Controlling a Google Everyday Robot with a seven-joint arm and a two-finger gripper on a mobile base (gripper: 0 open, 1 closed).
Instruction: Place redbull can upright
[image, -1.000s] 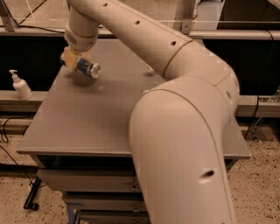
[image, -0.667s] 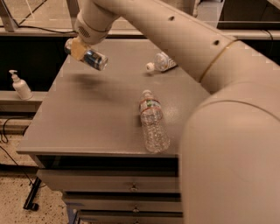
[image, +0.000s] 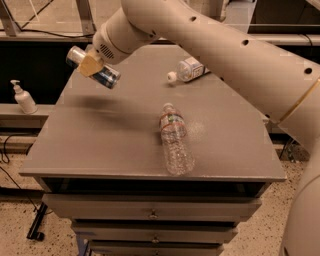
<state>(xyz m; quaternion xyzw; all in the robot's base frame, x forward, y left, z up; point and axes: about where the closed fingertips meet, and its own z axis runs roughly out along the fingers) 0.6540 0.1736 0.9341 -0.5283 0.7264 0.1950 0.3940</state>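
Observation:
My gripper (image: 91, 65) is shut on the redbull can (image: 104, 74) and holds it in the air above the back left part of the grey table (image: 100, 145). The can is blue and silver with a shiny silver end. It is tilted, nearly on its side, with one end pointing up-left and the other down-right. A tan finger (image: 90, 64) crosses its middle. The can's shadow lies on the tabletop below it. The pale arm reaches in from the upper right.
A clear plastic water bottle (image: 175, 142) lies on its side in the table's middle. A white-capped bottle (image: 187, 70) lies at the back. A white pump bottle (image: 22, 98) stands on a ledge to the left. Drawers sit under the tabletop.
The gripper has carried the can higher up. The arm has swung aside, so the two lying bottles now show.

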